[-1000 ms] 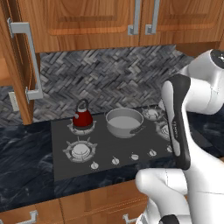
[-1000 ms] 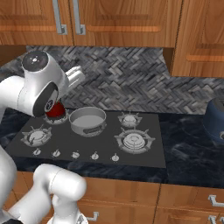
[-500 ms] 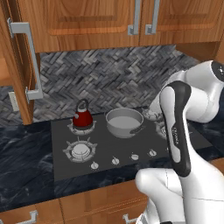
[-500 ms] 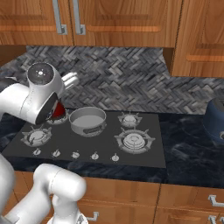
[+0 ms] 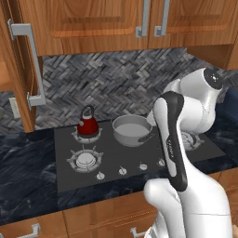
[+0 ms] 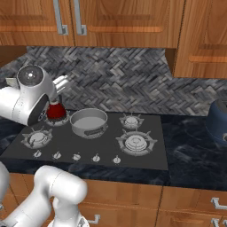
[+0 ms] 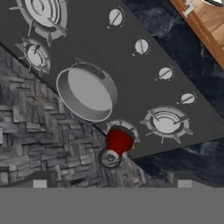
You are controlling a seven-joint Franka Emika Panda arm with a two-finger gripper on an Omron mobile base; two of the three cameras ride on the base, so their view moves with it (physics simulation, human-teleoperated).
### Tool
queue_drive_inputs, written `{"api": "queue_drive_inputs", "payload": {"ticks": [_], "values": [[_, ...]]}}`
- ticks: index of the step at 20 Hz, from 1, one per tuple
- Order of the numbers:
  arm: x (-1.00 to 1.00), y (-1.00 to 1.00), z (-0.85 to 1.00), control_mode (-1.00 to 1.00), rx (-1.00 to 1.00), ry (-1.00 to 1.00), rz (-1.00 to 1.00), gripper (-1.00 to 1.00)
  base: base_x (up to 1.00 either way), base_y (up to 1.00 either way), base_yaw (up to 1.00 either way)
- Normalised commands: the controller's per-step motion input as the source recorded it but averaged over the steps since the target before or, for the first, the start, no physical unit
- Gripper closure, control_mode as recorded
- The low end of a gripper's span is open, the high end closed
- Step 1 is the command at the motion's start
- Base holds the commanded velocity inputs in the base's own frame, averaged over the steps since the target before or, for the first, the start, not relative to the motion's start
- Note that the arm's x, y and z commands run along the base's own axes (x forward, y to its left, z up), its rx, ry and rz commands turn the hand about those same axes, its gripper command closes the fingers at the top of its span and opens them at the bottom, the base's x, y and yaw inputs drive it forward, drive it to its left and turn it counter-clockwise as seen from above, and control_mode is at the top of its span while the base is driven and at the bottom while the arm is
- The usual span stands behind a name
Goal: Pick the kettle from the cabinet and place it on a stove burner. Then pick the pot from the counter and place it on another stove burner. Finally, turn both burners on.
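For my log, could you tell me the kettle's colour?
Dark red kettle, black handle; clearest in the left base view.

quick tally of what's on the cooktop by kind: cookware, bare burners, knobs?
Kettle: 1
Pot: 1
Bare burners: 3
Front knobs: 5
Total: 10

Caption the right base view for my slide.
Kettle sits on a rear burner, pot in the middle of the cooktop.
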Motion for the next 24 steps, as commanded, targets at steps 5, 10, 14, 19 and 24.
{"api": "queue_drive_inputs", "payload": {"ticks": [5, 10, 14, 19, 24], "values": [[0.00, 0.27, -0.35, -1.00, 0.08, 0.12, -0.24, -1.00, 0.00, 0.00, 0.00], [0.00, 0.26, -0.39, -1.00, 0.13, 0.17, -0.28, -1.00, 0.00, 0.00, 0.00], [0.00, 0.24, -0.29, -1.00, 0.19, 0.17, -0.29, -1.00, 0.00, 0.00, 0.00], [-0.06, 0.24, -0.27, -1.00, 0.22, 0.17, -0.31, -1.00, 0.00, 0.00, 0.00], [-0.15, 0.31, -0.17, -1.00, 0.23, 0.16, -0.33, -1.00, 0.00, 0.00, 0.00]]}}
